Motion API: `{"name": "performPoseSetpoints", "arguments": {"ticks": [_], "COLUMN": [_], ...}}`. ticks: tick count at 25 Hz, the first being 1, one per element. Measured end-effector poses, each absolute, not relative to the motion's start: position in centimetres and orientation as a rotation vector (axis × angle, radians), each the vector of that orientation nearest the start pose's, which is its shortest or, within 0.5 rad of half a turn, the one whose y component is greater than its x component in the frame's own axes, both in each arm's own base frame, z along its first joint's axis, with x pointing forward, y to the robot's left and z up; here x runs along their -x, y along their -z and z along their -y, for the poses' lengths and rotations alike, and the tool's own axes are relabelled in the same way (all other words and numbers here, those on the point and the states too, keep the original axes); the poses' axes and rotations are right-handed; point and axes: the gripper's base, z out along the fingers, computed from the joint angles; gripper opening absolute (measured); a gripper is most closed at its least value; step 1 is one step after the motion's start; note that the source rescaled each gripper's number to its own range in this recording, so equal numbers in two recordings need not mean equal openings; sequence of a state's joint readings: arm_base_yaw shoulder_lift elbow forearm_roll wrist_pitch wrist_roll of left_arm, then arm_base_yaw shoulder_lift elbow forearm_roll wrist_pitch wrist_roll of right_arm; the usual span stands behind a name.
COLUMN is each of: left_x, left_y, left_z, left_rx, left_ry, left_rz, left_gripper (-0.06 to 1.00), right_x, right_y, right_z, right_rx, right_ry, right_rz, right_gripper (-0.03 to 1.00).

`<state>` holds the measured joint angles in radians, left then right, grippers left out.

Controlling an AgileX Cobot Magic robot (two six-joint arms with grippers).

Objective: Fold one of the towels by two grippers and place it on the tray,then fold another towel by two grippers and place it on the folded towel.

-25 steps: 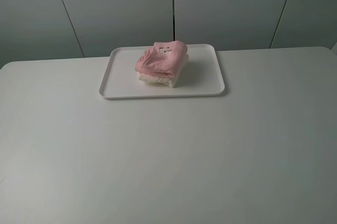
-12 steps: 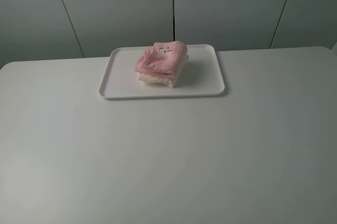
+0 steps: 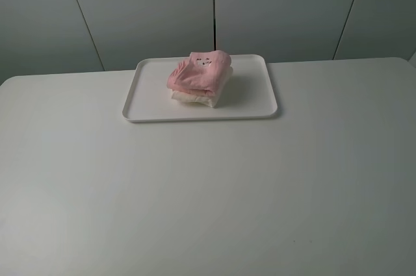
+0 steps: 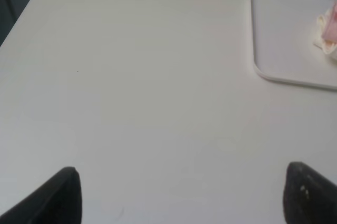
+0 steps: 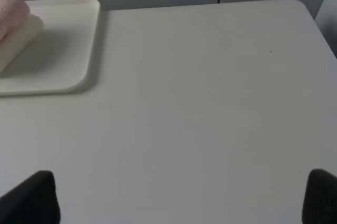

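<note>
Pink terry cloth, the pink towel (image 3: 200, 73), lies folded on top of the cream towel (image 3: 194, 97), and the pair sits as one small stack on the white tray (image 3: 151, 100), a little toward the tray's one-o'clock part as the high camera sees it. The tray rests at the twelve-o'clock side of the pale bench (image 3: 208, 191), close to its far edge. Only a thin band of the cream towel shows beneath the pink one; most of it is covered. A small dark printed mark is visible on the pink towel's upper face, too small to read. Neither arm appears in the high view. In the left wrist view the left gripper (image 4: 184, 197) shows only two dark tips spread wide apart, open and holding nothing, with the tray corner and a cut-off sliver of the towels at the frame's edge. The right gripper (image 5: 181, 197) likewise shows just two dark tips of its fingers (image 5: 321, 195), set wide apart and empty, well apart from the tray.
</note>
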<state>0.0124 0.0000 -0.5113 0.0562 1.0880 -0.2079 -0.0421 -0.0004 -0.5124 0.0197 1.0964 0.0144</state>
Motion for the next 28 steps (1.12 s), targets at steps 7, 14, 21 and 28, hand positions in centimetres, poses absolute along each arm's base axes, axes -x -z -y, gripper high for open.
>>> {"name": "performPoseSetpoints", "arguments": {"ticks": [7, 14, 21, 28], "left_x": [0.76, 0.77, 0.80, 0.81], "left_y": [-27.83, -27.84, -27.88, -27.89], "left_z": [-0.51, -0.59, -1.08, -1.14], "left_rx": [0.219, 0.183, 0.162, 0.156], "left_ry": [0.031, -0.004, -0.091, -0.104], "left_rz": [-2.046, -2.049, -2.047, -2.047], "left_gripper": [0.99, 0.99, 0.99, 0.99], "right_x": [0.79, 0.79, 0.79, 0.79], "right_y": [-27.78, -27.78, -27.78, -27.78], "right_z": [-0.18, -0.18, -0.18, -0.18], "right_rx": [-0.029, -0.029, -0.029, -0.029], "right_ry": [-0.016, -0.016, -0.016, -0.016], "right_rz": [-2.067, -2.067, -2.067, -2.067], "right_gripper": [1.00, 1.00, 1.00, 1.00]}}
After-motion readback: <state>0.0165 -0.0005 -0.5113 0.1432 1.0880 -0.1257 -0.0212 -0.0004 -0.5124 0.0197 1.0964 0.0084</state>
